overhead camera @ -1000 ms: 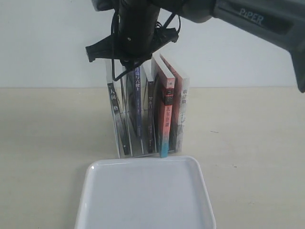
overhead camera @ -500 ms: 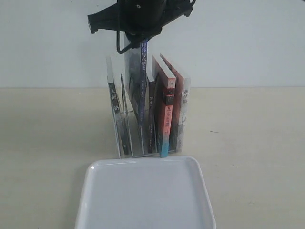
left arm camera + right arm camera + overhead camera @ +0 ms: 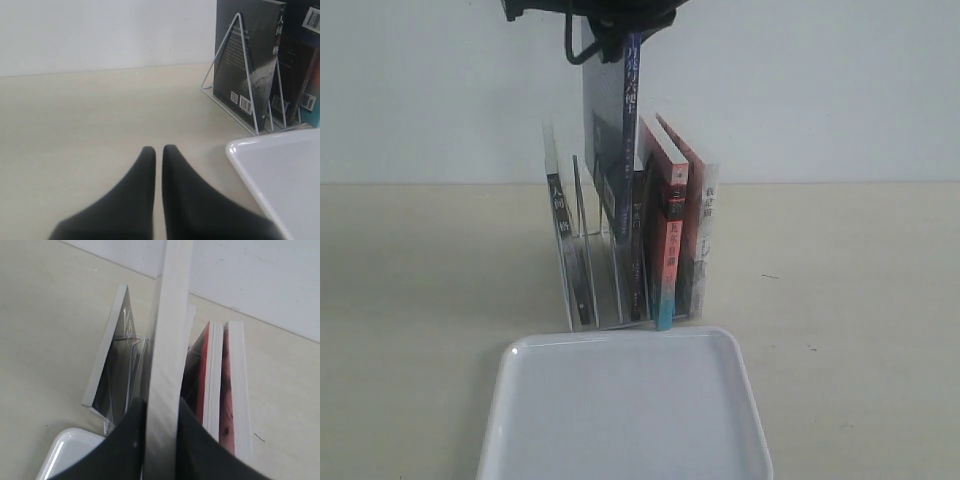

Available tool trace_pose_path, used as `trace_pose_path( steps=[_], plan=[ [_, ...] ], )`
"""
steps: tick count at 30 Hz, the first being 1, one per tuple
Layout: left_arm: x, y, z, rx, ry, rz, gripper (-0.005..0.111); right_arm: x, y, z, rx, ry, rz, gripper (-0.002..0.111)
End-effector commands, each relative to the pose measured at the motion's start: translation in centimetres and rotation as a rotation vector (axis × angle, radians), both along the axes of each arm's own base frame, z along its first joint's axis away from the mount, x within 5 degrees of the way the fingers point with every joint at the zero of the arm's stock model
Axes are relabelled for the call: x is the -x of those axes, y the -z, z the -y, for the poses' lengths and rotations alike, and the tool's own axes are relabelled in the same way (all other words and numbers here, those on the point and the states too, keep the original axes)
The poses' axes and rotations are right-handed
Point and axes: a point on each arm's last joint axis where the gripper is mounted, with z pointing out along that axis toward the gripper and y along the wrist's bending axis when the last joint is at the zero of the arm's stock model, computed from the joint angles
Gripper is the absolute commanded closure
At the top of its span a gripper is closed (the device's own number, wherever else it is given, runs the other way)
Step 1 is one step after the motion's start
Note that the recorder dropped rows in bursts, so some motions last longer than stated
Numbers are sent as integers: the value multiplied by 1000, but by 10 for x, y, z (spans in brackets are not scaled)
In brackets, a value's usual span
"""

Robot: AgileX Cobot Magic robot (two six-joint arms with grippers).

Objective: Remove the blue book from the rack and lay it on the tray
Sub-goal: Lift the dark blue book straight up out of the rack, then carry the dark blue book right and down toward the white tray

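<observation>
One book: navy-blue paperback book (image 3: 631,110), held upright, part-way out of the rack, lower end between the dividers.
Right jaws: clamped on the book's upper edge.
Rack: metal wire rack (image 3: 603,305), stood on the pale tabletop (image 3: 850,300); other upright books (image 3: 667,250) kept inside.
Tray: white rectangular plastic tray (image 3: 620,336), set just before the rack.
Left jaws: nearly closed, nothing held, near the tray's corner.

Reckoning from the right gripper (image 3: 161,440), with its reach as twelve o'clock, the black fingers (image 3: 127,445) clamp the blue book (image 3: 167,340), whose pale page edge runs toward twelve. A leaning dark book (image 3: 112,375) in the rack (image 3: 136,352) lies at eleven, two red-covered books (image 3: 215,385) at one, and the tray (image 3: 62,452) corner at nine.
</observation>
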Motion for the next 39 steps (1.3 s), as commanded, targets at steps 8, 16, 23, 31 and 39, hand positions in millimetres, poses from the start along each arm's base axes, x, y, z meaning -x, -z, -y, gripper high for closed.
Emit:
trace_pose_path(
  steps=[8,16,23,31,39],
  plan=[
    [0,-1,0,0,-2,8,103,26,-44,21,-39,-13,106,108],
    [0,-1,0,0,-2,8,103,41,-63,31,-63,-30,147,108],
    [0,-1,0,0,-2,8,103,58,-86,48,-116,-35,184,108],
    [0,-1,0,0,-2,8,103,81,-94,71,-129,-52,176,108],
    [0,-1,0,0,-2,8,103,123,-92,121,-146,9,164,108]
  ],
)
